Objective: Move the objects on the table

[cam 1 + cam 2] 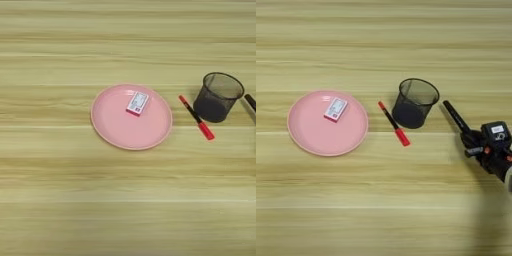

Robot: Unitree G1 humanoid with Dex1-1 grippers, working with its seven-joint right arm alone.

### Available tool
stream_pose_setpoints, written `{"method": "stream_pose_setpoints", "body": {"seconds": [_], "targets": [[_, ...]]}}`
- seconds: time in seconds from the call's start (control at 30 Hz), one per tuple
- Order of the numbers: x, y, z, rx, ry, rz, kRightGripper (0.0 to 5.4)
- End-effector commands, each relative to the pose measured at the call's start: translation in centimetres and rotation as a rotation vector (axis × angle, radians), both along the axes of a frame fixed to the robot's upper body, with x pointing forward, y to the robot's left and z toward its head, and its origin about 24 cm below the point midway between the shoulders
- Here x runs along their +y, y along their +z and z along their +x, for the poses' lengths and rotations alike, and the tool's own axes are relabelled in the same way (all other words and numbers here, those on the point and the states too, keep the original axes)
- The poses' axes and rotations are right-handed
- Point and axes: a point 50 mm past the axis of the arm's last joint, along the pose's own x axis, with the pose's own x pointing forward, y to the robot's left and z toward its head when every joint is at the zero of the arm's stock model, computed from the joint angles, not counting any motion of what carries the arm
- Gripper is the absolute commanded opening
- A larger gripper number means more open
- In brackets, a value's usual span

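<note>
**Box on the plate, pen beside the mesh cup, pincer at the right**

Nearest the camera lies bare wood of the counter (125, 210). Next, at the right, the right pincer (456, 116) comes in, with its black body and a white label seen lower right. Only the right eye view shows that body; the left eye view catches just a black finger tip at its right edge. 1 long black finger (455, 115) points up-left toward the cup; I cannot tell whether the pincer is open or closed, and nothing is seen in it.

Further in, the pink plate (117, 135) lies flat left of centre. The small white box with red print (138, 103) rests inside it, in the far half, slightly tilted.

Right of the plate, apart from it, the marker pen (196, 117), black-bodied with red ends, lies on the wood slanting down-right. Just beside it stands an upright black mesh pen cup (218, 97), between pen and pincer.
</note>
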Motion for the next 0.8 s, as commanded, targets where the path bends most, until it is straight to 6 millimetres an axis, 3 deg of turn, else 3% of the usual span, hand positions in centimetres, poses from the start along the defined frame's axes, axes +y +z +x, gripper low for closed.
{"method": "stream_pose_setpoints", "body": {"seconds": [0.03, 0.5, 0.8], "targets": [[-1.5, 5.1, 1.4, -0.108, 0.010, -0.130, 1.17], [-2.7, 10.8, 2.0, -0.161, 0.051, -0.265, 1.17], [-1.5, 13.8, 3.2, -0.186, 0.147, -0.312, 1.17]]}}
